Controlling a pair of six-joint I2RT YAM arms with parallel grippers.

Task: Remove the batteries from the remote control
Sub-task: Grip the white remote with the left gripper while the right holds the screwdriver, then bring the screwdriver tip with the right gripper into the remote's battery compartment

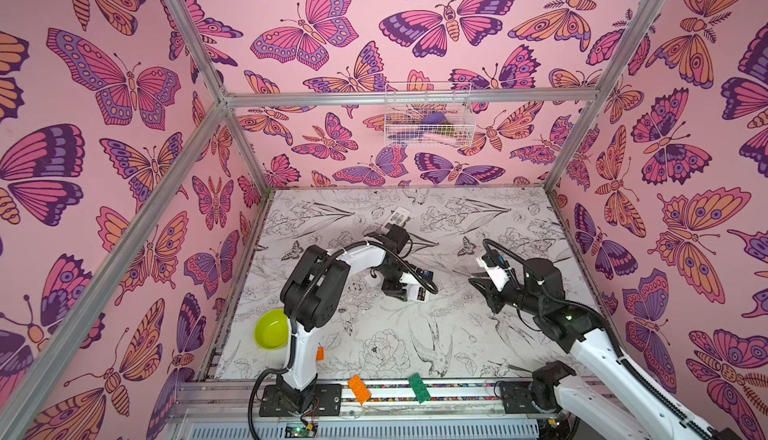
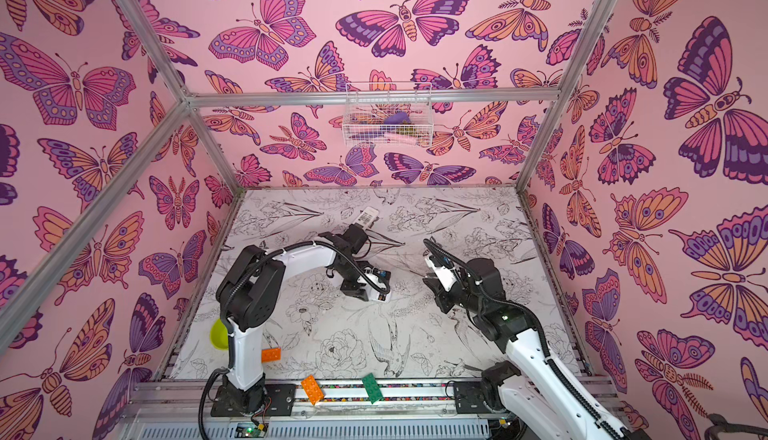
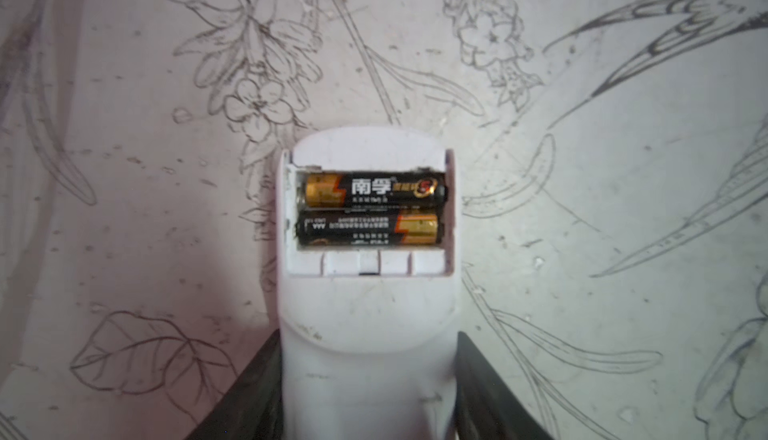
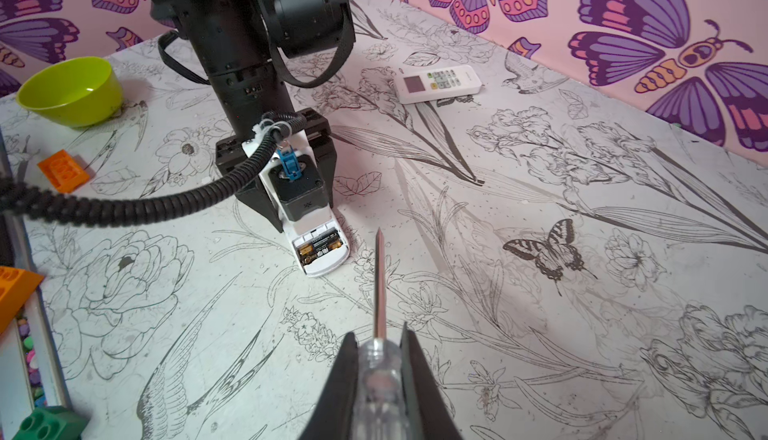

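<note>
A white remote control (image 3: 365,292) lies back-up on the table with its battery bay uncovered. Two batteries (image 3: 372,190) (image 3: 368,230), black with gold ends, lie side by side in the bay. My left gripper (image 3: 369,334) points down over the remote, its black fingers pressed against the remote's two long sides. The right wrist view shows that remote (image 4: 328,265) with its batteries (image 4: 320,246) just beyond a screwdriver (image 4: 379,275). My right gripper (image 4: 380,336) is shut on the screwdriver's clear handle; the metal tip hangs short of the remote. Both grippers (image 1: 409,292) (image 1: 476,280) show in the top views.
A second white remote (image 4: 438,82) lies button-side up near the back wall. A green bowl (image 4: 70,90) stands at the left by the left arm's base. Orange (image 1: 359,389) and green (image 1: 419,388) bricks lie on the front rail. A wire basket (image 1: 428,115) hangs on the back wall.
</note>
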